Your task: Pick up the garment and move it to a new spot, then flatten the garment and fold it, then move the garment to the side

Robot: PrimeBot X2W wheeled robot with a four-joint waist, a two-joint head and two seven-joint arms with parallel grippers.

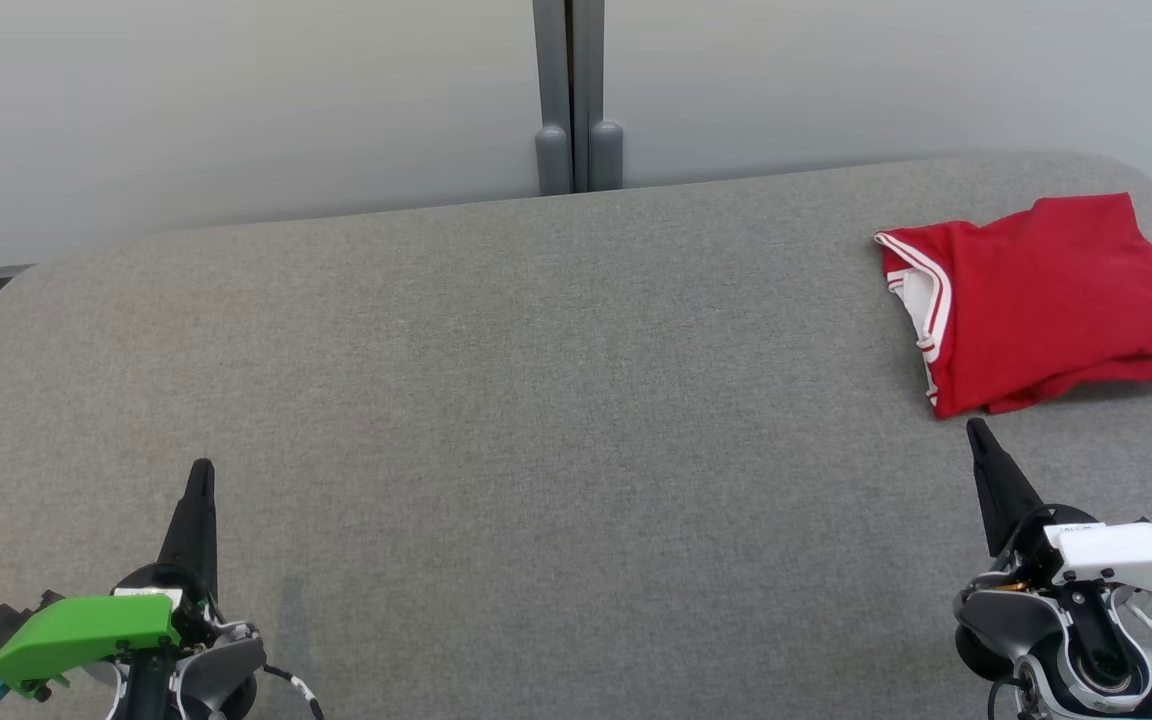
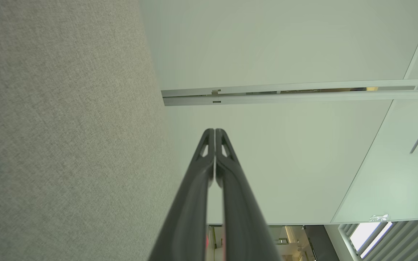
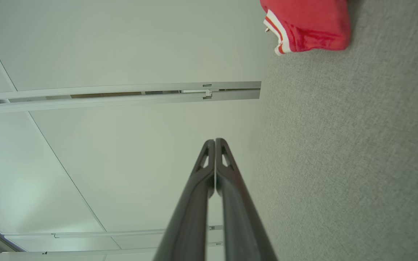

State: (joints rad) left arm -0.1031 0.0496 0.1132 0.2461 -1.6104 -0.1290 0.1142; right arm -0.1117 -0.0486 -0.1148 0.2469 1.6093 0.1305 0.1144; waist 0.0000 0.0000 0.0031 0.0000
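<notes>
Where table point(image 1: 536, 400) curves, garment point(image 1: 1046, 300) lies folded.

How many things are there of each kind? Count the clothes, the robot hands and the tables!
Clothes: 1, the red garment
Robot hands: 2, the left hand and the right hand, both shut
Tables: 1, the grey table
Total: 4

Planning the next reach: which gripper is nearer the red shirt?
Right. The right gripper sits just short of the red shirt, not touching; the left gripper is far off to its left.
</notes>
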